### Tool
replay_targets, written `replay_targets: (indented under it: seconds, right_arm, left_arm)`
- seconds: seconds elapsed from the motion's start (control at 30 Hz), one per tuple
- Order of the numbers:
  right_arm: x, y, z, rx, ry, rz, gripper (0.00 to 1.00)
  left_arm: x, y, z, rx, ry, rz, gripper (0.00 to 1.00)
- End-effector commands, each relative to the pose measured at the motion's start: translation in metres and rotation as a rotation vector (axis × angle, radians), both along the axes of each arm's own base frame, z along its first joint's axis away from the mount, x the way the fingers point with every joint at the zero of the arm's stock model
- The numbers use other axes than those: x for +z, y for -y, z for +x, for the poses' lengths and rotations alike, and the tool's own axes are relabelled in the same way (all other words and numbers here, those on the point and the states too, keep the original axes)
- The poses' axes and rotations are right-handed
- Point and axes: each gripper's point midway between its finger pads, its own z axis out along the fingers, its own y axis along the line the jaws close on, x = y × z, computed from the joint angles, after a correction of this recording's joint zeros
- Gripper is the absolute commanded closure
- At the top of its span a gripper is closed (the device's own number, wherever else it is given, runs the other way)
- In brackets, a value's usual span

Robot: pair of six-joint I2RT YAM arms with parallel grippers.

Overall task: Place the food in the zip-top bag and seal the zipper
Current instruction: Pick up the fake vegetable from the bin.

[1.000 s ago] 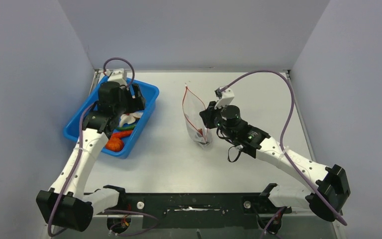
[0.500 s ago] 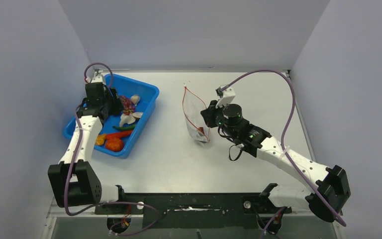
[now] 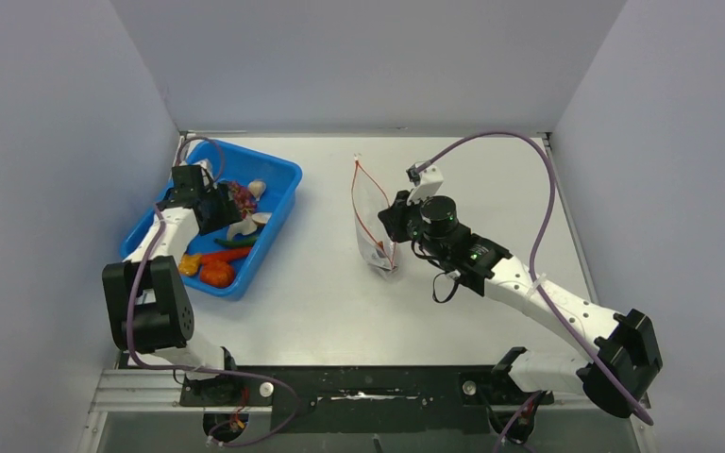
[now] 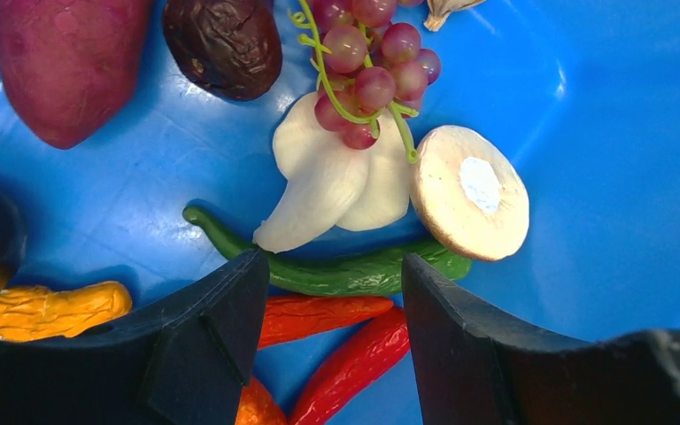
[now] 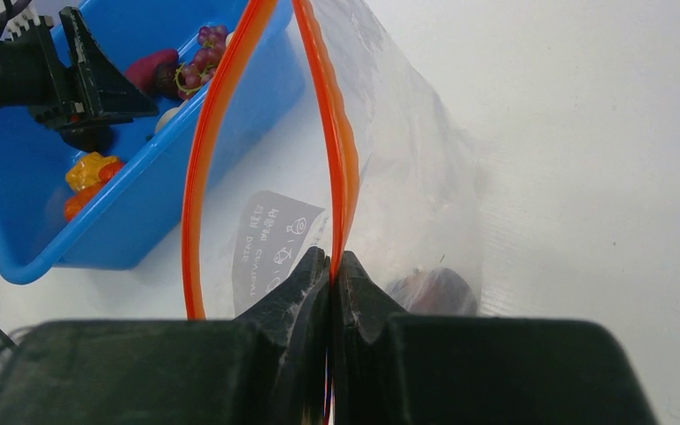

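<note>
As we look down past the left tool [image 4: 335,292], its jaws stand apart with nothing gripped. Two red chillies [image 4: 323,312] lie right in the gap, one nearly crosswise and the other slanting down toward the wrist. Just beyond the fingertips a green chilli [image 4: 354,274] also runs crosswise, so its long axis follows the line on which the jaws close. We judge that a pinch from this heading would meet these pieces lengthwise, not across the waist, so the wrist wants a turn first.

Beside the finger on the view's left sits a knobbly orange piece [image 4: 44,310]. Further ahead come a white garlic piece [image 4: 319,190] and a mushroom slice [image 4: 469,205]. Beyond those are grapes [image 4: 363,62], a dark date [image 4: 221,44] and a purple sweet potato [image 4: 66,62], all in the blue bin [image 4: 602,133]. The fingers hide the chillies' near ends, and we cannot tell how high the tips hang above them.

Well off to this tool's right, across the desk [image 5: 602,133], the right tool [image 5: 329,266] is pinched closed on the zipper [image 5: 199,177] of the zip-top bag [image 5: 407,177], whose mouth gapes. A dark piece [image 5: 434,288] at its bottom is blurred by the plastic. The left arm is plainly the nearer to the food.
</note>
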Motion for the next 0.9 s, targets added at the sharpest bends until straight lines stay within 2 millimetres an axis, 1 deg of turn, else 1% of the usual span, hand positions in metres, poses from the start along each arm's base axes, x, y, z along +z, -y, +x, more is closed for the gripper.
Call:
replay_targets:
  seconds: [0.0,0.1,0.23,0.37,0.57,0.67,0.77,0.87]
  right_arm:
    - [0.032,-0.005,0.006,0.001,0.070,0.076,1.00]
    - [0.034,-0.005,0.006,0.003,0.073,0.078,1.00]
    - [0.036,-0.006,0.007,0.006,0.077,0.084,1.00]
    - [0.037,-0.008,0.006,0.011,0.076,0.089,1.00]
    - [0.038,-0.009,0.006,0.014,0.071,0.099,1.00]
    - [0.036,-0.010,0.006,0.016,0.066,0.102,1.00]
    - [0.037,-0.011,0.005,0.021,0.064,0.104,1.00]
    - [0.040,-0.010,0.004,0.021,0.071,0.109,1.00]
  left_arm:
    - [0.012,0.004,0.022,-0.058,0.084,-0.013,0.44]
    - [-0.002,0.004,0.021,-0.074,0.037,-0.016,0.43]
    - [-0.023,0.004,0.019,-0.100,-0.048,-0.020,0.39]
    - [-0.027,0.001,0.026,-0.096,-0.055,-0.013,0.37]
    - [-0.036,-0.003,0.030,-0.087,-0.075,0.004,0.36]
    - [-0.036,-0.005,0.033,-0.085,-0.072,0.008,0.36]
    - [-0.039,-0.006,0.034,-0.083,-0.079,0.014,0.40]
    - [-0.042,-0.005,0.032,-0.089,-0.083,0.009,0.45]
